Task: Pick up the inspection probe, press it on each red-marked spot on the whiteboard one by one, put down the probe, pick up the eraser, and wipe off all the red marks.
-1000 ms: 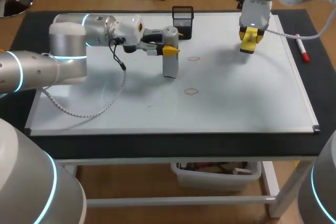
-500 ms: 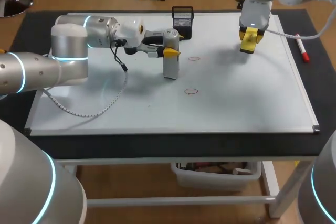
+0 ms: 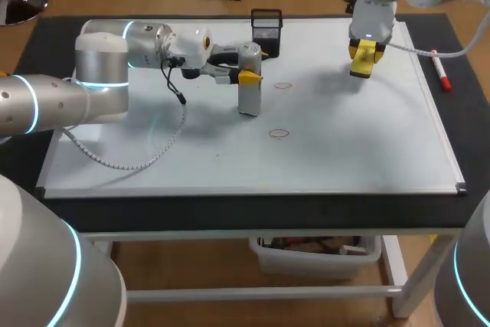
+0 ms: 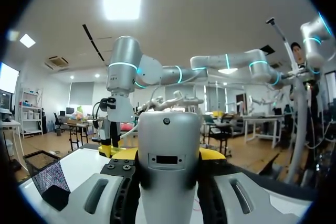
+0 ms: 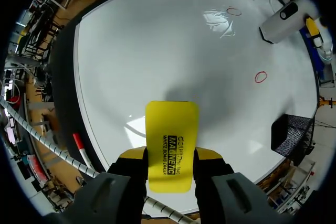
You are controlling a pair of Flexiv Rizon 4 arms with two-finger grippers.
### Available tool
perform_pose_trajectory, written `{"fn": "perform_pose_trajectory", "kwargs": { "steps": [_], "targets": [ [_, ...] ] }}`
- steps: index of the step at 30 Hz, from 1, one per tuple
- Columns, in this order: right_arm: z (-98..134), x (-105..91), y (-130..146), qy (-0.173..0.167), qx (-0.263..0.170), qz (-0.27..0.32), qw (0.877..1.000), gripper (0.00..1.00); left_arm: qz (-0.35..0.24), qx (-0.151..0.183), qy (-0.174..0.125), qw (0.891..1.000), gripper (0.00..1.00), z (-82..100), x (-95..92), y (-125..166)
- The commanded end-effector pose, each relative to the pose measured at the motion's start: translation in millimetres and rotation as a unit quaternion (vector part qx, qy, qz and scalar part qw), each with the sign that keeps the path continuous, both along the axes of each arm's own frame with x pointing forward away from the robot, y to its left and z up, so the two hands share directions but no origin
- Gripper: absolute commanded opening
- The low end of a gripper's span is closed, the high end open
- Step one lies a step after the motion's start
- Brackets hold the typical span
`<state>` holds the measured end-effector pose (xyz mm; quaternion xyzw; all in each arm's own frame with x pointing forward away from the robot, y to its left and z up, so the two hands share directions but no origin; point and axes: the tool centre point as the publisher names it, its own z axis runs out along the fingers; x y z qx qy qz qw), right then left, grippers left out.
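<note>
Inspection probe (image 3: 248, 86) gripped upright by the left pincer (image 3: 245, 76), its lower end down at the whiteboard (image 3: 344, 143) — apart from the near red mark (image 3: 279, 133) and the far red mark (image 3: 283, 86), yellow eraser (image 5: 171, 140) clamped in the right pincer (image 5: 170, 156), held above the whiteboard's far right corner.

Probe (image 3: 248, 96): grey cylinder, upright, foot on the whiteboard (image 3: 367, 151).
Marks: far red oval (image 3: 283, 86), near red oval (image 3: 279, 133), both unwiped.
Eraser (image 5: 171, 140): yellow block, held above the board's far right.
</note>
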<state>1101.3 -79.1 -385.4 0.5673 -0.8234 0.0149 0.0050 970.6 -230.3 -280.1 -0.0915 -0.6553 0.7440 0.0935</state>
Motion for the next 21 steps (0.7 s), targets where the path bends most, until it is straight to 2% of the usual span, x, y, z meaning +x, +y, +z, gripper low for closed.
{"fn": "perform_pose_trajectory", "kwargs": {
  "steps": [1,11,15,21],
  "targets": [
    [2,-0.5,-1,0.000,-0.002,0.001,1.000,0.00,-0.002,0.000,0.002,1.000,0.00,-3.6,1.2,0],
    [2,-0.5,-1,0.000,-0.002,0.001,1.000,0.00,-0.003,-0.002,0.002,1.000,0.00,-3.7,1.1,0],
    [2,-0.5,-1,0.000,-0.002,0.001,1.000,0.00,0.008,-0.001,-0.002,1.000,0.00,11.1,1.1,-1],
    [2,-0.5,-1,0.000,-0.002,0.001,1.000,0.00,0.022,-0.020,-0.017,0.999,0.00,33.9,6.4,7]
  ]
}}
